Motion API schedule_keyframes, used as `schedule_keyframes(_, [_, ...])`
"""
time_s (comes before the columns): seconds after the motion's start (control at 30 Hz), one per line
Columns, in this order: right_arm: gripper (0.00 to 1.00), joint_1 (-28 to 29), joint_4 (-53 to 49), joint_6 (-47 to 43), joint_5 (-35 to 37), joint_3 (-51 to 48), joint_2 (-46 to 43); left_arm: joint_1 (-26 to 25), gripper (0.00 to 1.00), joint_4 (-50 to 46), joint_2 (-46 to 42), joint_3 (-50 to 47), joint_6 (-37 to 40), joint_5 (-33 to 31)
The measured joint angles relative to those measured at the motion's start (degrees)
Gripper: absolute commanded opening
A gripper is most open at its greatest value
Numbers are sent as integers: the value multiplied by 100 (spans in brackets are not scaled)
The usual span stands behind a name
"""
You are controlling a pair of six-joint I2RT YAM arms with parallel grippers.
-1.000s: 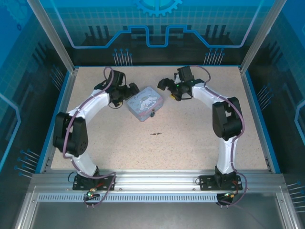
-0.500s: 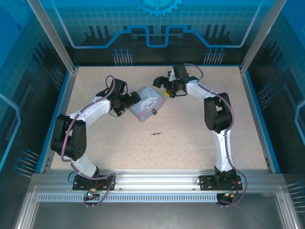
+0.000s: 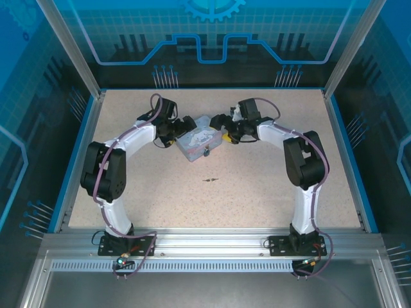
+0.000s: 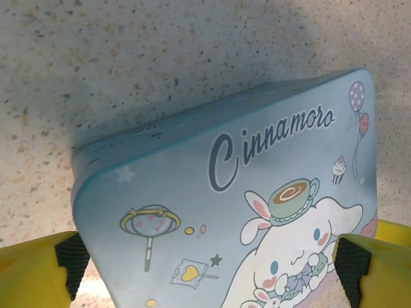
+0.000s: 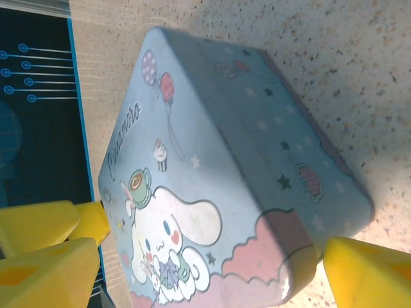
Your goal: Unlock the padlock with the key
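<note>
The pale blue cartoon tin (image 3: 199, 142) lies at the table's back middle. A small dark padlock (image 3: 207, 153) sits at its near edge. The key (image 3: 210, 179), a thin dark sliver, lies alone on the table nearer the arms. My left gripper (image 3: 185, 127) is open at the tin's left end, and in the left wrist view the tin (image 4: 218, 205) spans the gap between the yellow fingers (image 4: 32, 273) of my left gripper (image 4: 205, 269). My right gripper (image 3: 223, 128) is open at the right end, its fingers (image 5: 369, 276) either side of the tin (image 5: 212, 192).
The speckled table (image 3: 257, 192) is bounded by a blue rim and metal posts. Both arms arch inward from their bases at the near edge. A wide stretch of table lies between the key and the bases.
Both grippers have closed in on the tin from its two ends. The left one swung right and back, the right one came down toward the tin. The key has not moved.
</note>
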Motion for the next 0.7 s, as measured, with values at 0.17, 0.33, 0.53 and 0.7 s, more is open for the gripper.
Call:
schedule_keyframes(0.17, [92, -50, 17, 2, 63, -33, -83, -15, 99, -17, 24, 22, 46, 15])
schedule_keyframes(0.33, [92, -179, -234, -4, 197, 529, 74, -24, 99, -9, 24, -22, 133, 15])
schedule_keyframes(0.53, [91, -157, -389, -4, 251, 1300, 527, -35, 99, -9, 24, -48, 146, 17])
schedule_keyframes(0.7, [91, -96, -417, 2, 168, 1196, 592, -35, 99, -20, 28, -11, 151, 90])
